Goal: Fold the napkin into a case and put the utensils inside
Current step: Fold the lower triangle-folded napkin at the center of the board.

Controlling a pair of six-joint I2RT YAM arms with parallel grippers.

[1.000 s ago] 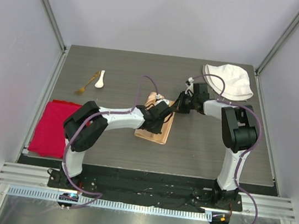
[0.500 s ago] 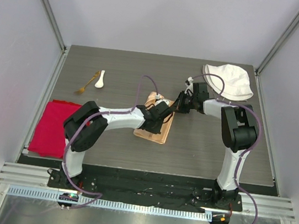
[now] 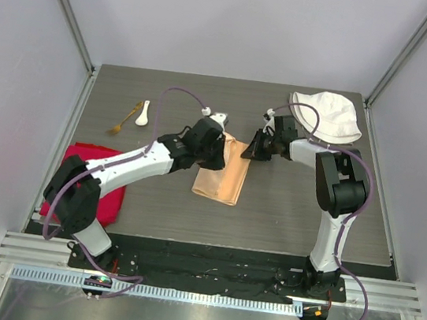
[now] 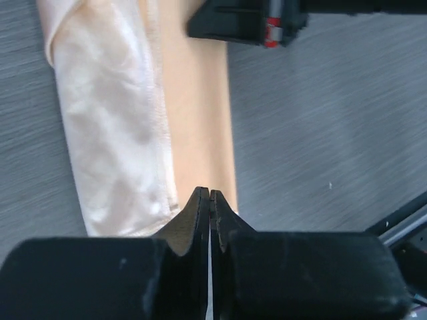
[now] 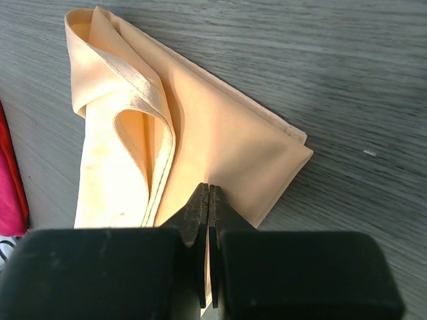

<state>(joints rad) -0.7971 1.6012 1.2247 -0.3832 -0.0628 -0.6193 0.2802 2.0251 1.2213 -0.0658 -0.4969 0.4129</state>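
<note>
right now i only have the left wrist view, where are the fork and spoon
Observer: The gold fork and white spoon lie close together at the far left of the table, well clear of the napkin.
Operator: is the right gripper open
Observer: No, the right gripper is shut, its tips over the napkin's far right corner.
Operator: anything else out there
Observer: A red cloth lies at the near left, a white hat in the far right corner.

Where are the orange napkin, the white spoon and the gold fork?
napkin (image 3: 225, 179): top view, middle of the folded cloth.
spoon (image 3: 141, 116): top view, its wider end.
fork (image 3: 125, 119): top view, middle of its shaft.
</note>
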